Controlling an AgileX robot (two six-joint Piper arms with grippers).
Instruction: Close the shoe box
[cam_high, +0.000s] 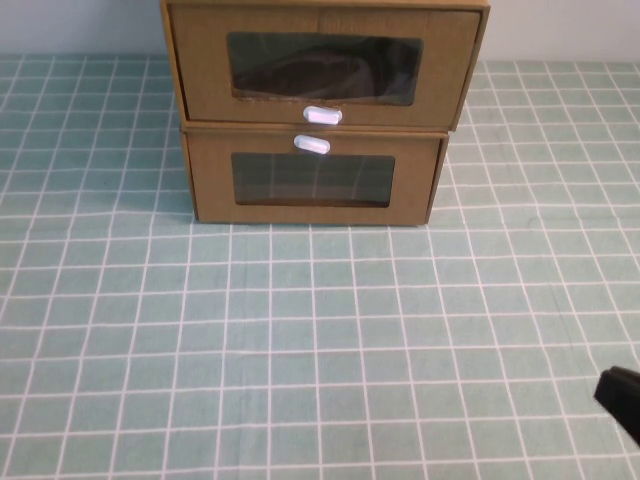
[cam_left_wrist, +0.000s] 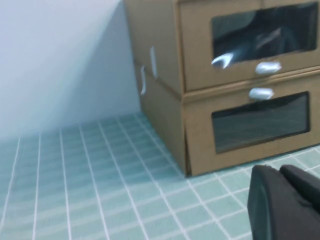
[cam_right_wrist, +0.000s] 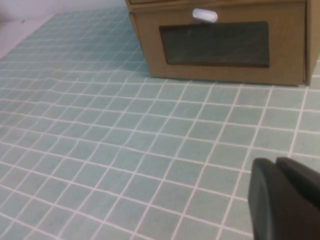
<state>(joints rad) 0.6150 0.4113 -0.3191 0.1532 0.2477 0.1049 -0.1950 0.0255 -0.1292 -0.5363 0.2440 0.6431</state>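
Two stacked boxes sit well ahead of left claw (cam_left_wrist: 285, 200) and right claw (cam_high: 620, 395), grips unreadable; a low push could shove the lower box (cam_high: 210, 180), not the shoe box (cam_high: 440, 70).

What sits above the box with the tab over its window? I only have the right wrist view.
Observer: A second brown box, the shoe box, is stacked on the lower box. Its white tab is under its window.
Operator: Is it shut?
Observer: Seemingly not quite. In the high view its front stands slightly forward of the lower box.
Operator: Where are the arms?
Observer: The right gripper is in the near right corner of the high view. The left gripper shows only in its wrist view, low over the checked cloth, front-left of the boxes.
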